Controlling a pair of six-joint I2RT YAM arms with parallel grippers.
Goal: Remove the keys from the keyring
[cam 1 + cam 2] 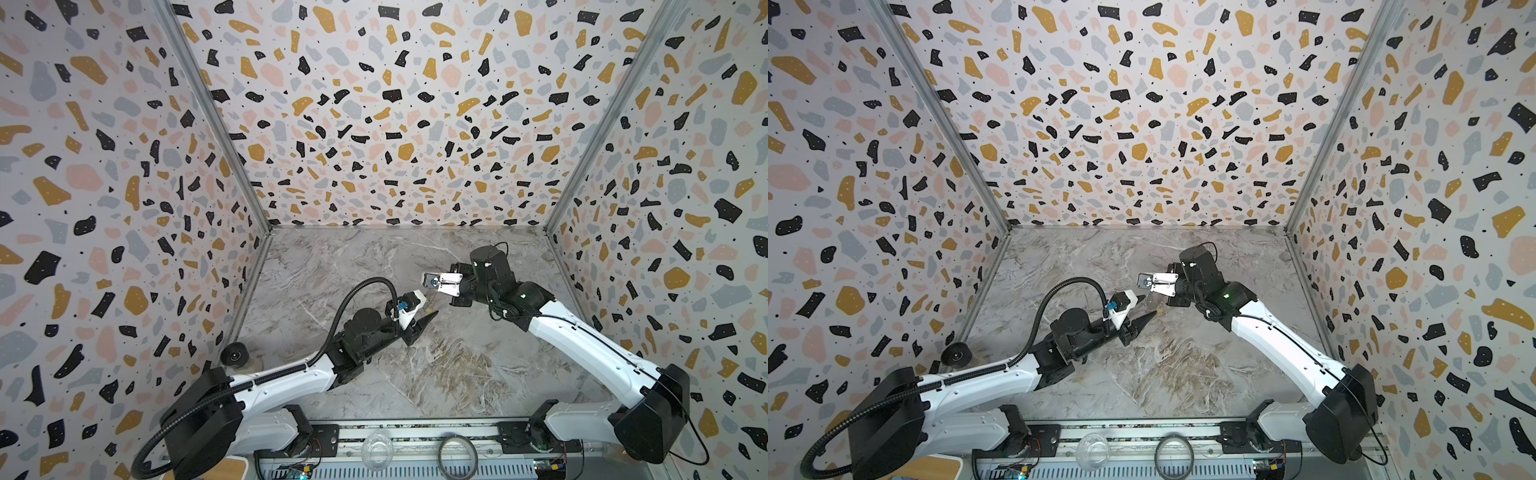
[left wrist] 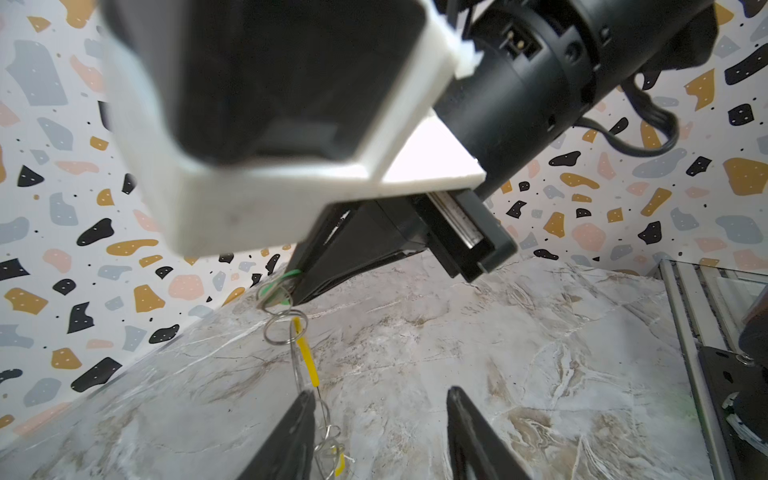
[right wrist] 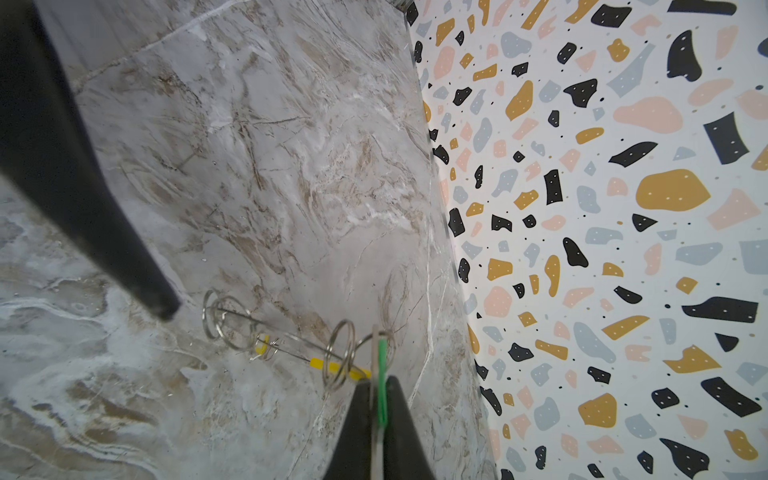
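My right gripper (image 3: 379,401) is shut on the green tag (image 3: 381,374), which shows edge-on with a silvery strip beside it. From there the thin wire keyring (image 3: 291,351), with its yellow sleeve (image 3: 332,368), hangs down in mid-air. Small split rings (image 3: 338,353) hang on it, and a yellow tag (image 3: 262,345) sits by the lower rings. In the left wrist view the keyring (image 2: 297,374) and sleeve (image 2: 305,353) run past one finger (image 2: 301,415) of my left gripper (image 2: 380,395), which is open with nothing between its fingers. The key blades are too small to make out.
A darker ring (image 1: 457,457) and a clear cup (image 1: 377,451) rest on the front rail. A black roller (image 1: 235,355) stands by the left wall. Terrazzo walls close in three sides. Both arms meet mid-floor (image 1: 457,374).
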